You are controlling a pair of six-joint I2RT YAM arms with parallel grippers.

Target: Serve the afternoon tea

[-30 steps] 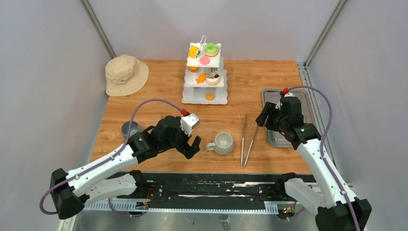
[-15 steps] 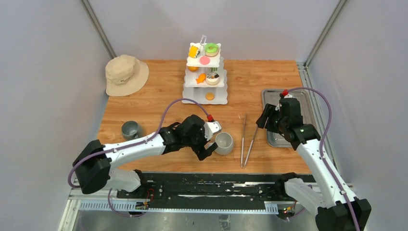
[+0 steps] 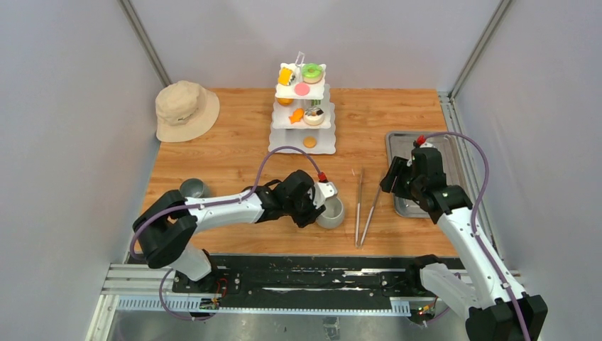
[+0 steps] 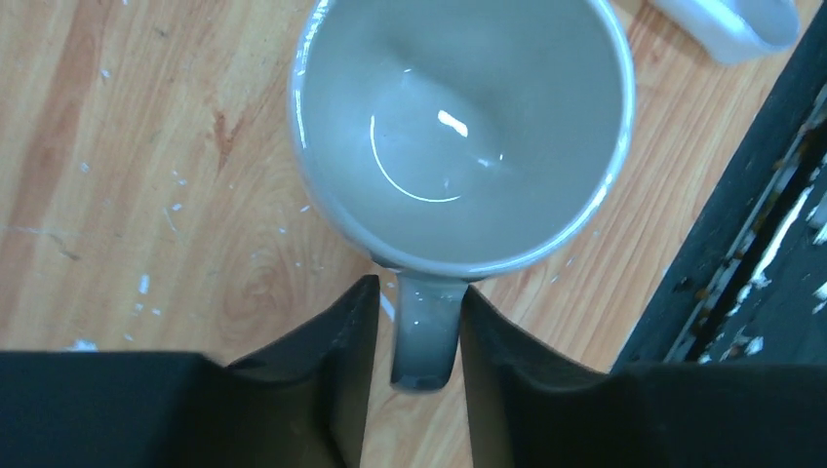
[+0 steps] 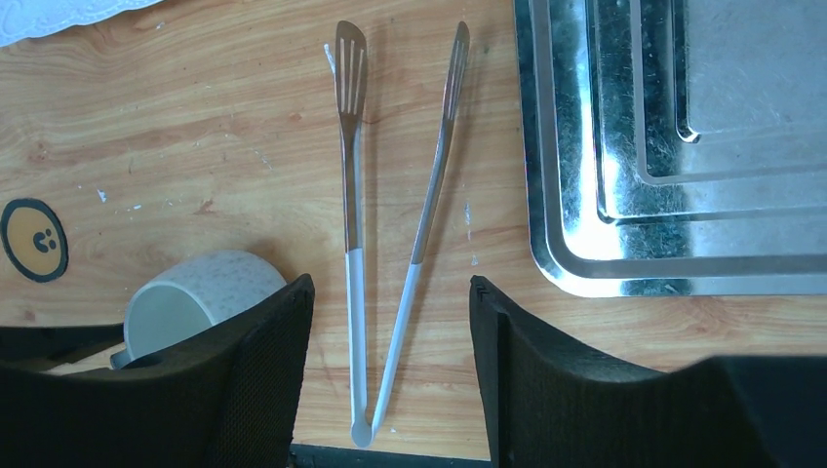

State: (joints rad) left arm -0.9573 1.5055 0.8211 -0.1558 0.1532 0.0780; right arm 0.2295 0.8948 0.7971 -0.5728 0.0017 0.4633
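Mug (image 3: pixel 331 212): upright on the wood surface (image 3: pixel 234 142), close to its near edge and the black rail.
Left jaws: one on each side of the mug's handle (image 4: pixel 426 331); whether they were clamped tight could not be told.
Right jaws: spread wide, holding nothing, above the tongs (image 3: pixel 363 206) just right of the mug.
Open room: bare wood behind the mug, up to the stand (image 3: pixel 304 148) with its pastries (image 3: pixel 311 72).
Tray (image 3: pixel 401 145): right of the mug, past the tongs.
Second mug (image 3: pixel 192 188), hat (image 3: pixel 186 108): well left of the mug.
Marking: yellow disc (image 5: pixel 34 239) ringed in black, near the mug.
Room: grey walls.
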